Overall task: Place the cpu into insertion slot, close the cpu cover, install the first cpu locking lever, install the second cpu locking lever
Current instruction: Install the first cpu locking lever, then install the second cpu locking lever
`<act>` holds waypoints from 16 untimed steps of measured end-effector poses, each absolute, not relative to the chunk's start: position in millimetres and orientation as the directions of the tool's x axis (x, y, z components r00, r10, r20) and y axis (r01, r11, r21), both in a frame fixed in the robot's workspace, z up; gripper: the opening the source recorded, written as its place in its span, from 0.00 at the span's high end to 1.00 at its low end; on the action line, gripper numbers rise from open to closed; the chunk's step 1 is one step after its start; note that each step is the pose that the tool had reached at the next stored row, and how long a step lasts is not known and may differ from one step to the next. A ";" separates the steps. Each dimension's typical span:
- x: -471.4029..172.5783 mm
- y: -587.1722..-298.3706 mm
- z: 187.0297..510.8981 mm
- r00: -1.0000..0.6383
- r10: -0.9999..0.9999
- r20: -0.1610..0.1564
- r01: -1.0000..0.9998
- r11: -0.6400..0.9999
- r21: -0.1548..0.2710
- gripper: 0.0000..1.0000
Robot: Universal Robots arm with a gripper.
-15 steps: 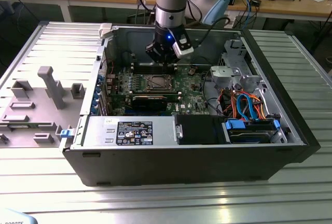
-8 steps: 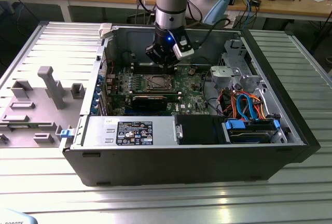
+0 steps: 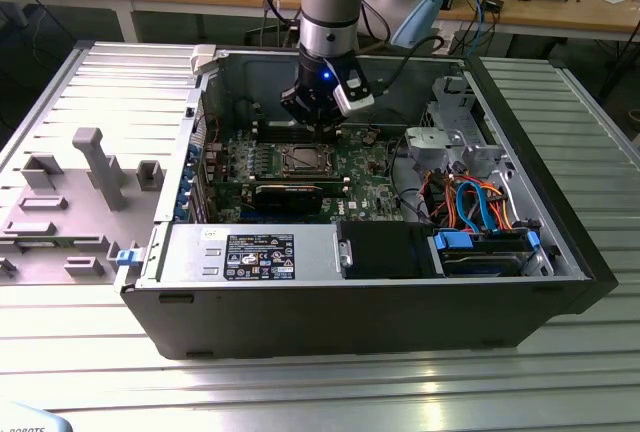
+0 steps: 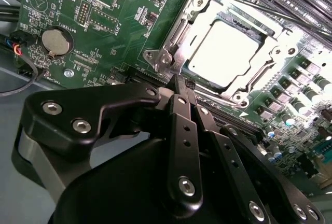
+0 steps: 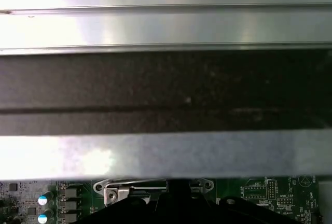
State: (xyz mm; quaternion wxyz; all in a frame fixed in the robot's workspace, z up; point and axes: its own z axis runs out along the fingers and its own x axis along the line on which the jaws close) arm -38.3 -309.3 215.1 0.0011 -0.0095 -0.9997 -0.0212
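Open computer case [image 3: 520,282] on ribbed metal bench — cpu [image 4: 225,53] seated in insertion slot [image 4: 176,32], cpu cover [image 4: 262,76] down. Gripper [image 4: 179,81] pinched shut, empty, just beside it. Chip likely light, rigid, fragile — edges only.

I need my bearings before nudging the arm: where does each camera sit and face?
Exterior view: off the arm, looking down into the open computer case; arm and gripper hang over the green board.
Second wrist view: on the wrist, looking along shut jaws at the cpu.
First wrist view: on the wrist, facing the case wall past the gripper and board edge.
Shared: both wrist views show the cpu cover.
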 end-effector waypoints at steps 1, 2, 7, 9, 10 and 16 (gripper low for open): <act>-38.3 -309.4 215.1 -1.000 0.019 0.003 0.019 0.999 0.042 0.89; -38.3 -309.6 215.1 -1.000 0.019 0.003 0.019 0.999 0.042 0.89; -38.3 -310.7 215.1 -1.000 0.019 0.003 0.019 0.999 0.042 0.89; -38.3 -311.1 215.1 -1.000 0.019 0.003 0.019 0.999 0.042 0.89; -38.3 -311.2 215.1 -1.000 0.019 0.003 0.019 0.999 0.042 0.89; -38.3 -312.3 215.1 -1.000 0.019 0.003 0.019 0.999 0.042 0.89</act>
